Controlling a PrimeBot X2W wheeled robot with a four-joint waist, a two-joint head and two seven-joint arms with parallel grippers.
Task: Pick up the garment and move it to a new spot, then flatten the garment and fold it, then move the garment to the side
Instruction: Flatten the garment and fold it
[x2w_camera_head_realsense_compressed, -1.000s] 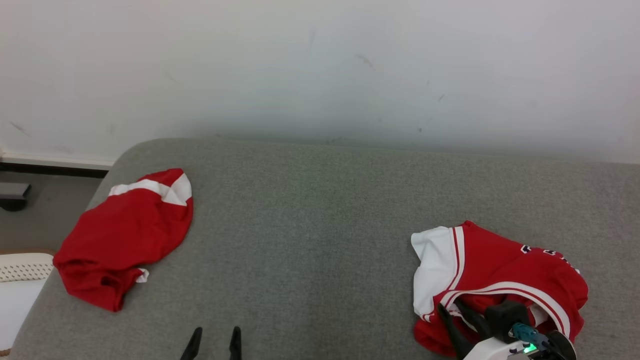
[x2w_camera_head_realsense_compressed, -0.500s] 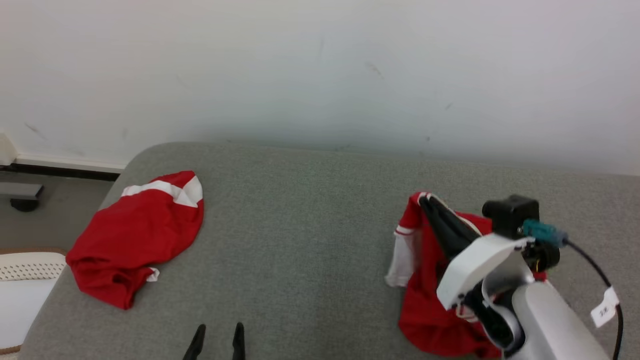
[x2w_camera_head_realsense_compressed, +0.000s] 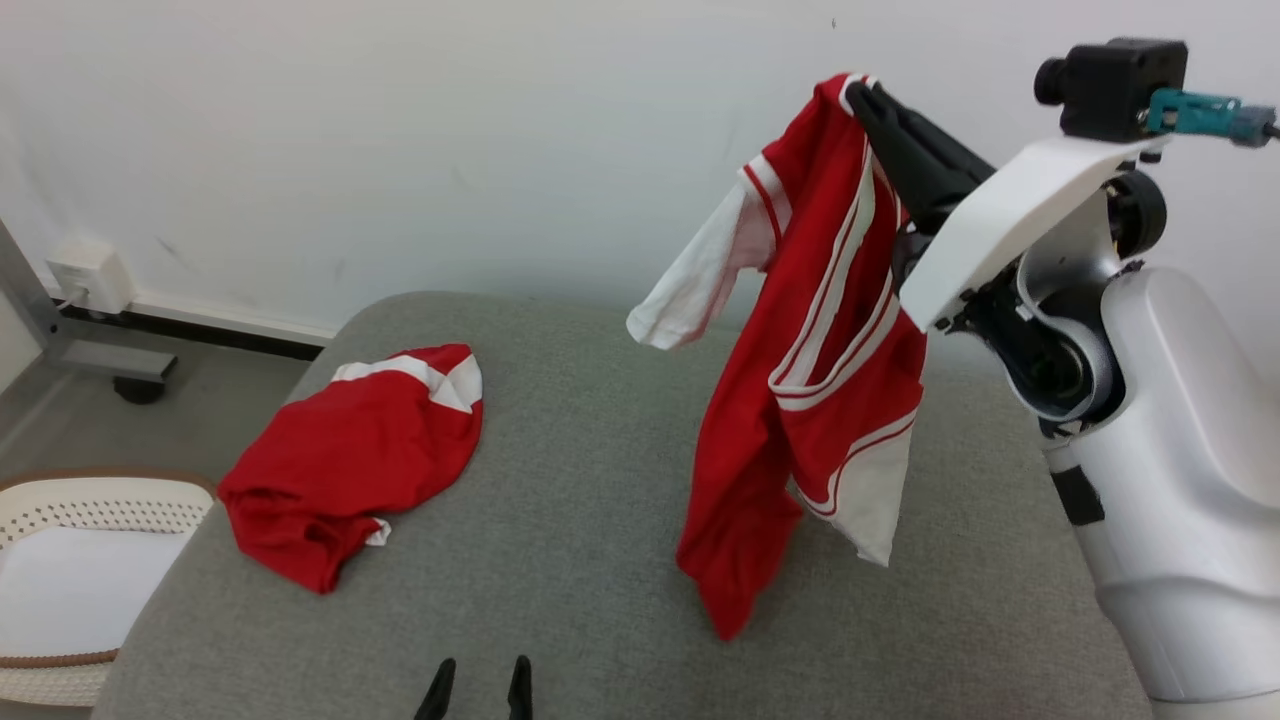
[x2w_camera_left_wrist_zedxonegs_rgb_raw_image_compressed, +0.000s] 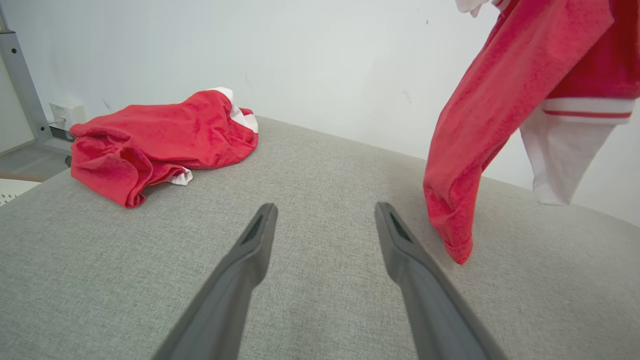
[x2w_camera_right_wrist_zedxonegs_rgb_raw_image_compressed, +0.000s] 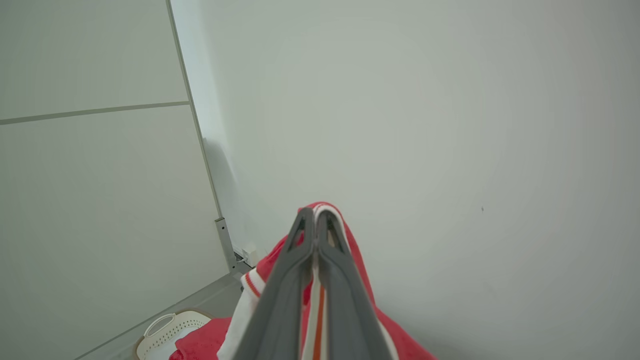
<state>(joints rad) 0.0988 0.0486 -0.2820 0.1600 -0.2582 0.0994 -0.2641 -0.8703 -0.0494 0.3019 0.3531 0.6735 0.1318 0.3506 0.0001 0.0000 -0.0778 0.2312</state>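
The right pincer is raised high above the right side of the grey fabric-covered table, its two dark fingers closed tight on the top edge of a red-and-white shirt. In the right wrist view the pincer is pressed together with the shirt's red cloth and a white stripe caught between its fingers, against a plain pale wall. The shirt hangs down from that grip in a long bunch, with a white sleeve sticking out toward the robot's left and a white panel with red stripes lower on the other side. Its lowest red corner reaches down to the table; whether it touches the surface or hangs just above it cannot be told. The left pincer sits low at the near edge of the table, open and gripping nothing; in the left wrist view the pincer has its fingers spread wide over bare grey fabric, with the hanging shirt to one side. A second red garment with a white band lies crumpled on the far left part of the table, well apart from the hanging shirt. Beyond the table's left edge, a white basket stands on the floor.
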